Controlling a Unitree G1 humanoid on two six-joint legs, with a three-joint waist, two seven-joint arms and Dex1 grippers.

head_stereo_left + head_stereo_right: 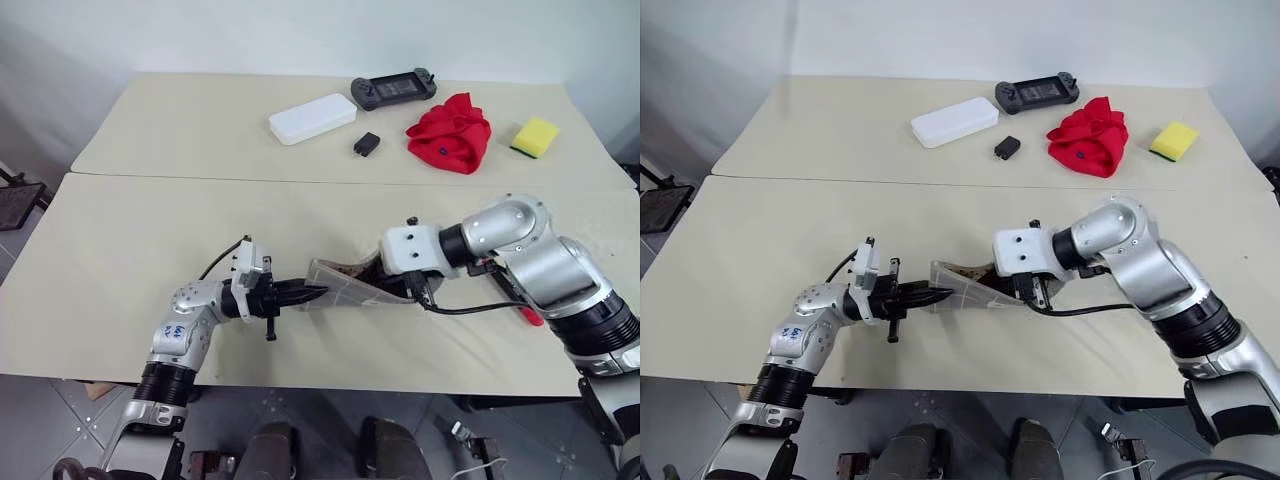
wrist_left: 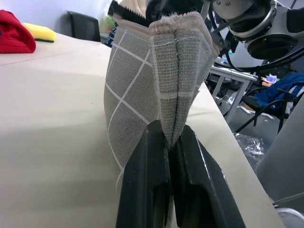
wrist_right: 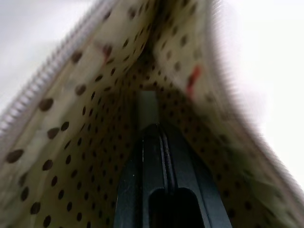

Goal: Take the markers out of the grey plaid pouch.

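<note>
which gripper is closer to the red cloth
Right. The right gripper is inside the pouch, below the red cloth; the left gripper pinches the pouch's far end.

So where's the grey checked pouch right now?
The pouch is held up over the near table, between the left gripper pinching one end and the right gripper inside its mouth.

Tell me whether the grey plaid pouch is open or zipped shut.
Open. The right claw reaches inside the grey plaid pouch, where the dotted lining shows between the parted zipper edges.

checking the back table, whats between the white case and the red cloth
A small black box sits between the white case and the red cloth, seen in both eye views.
</note>
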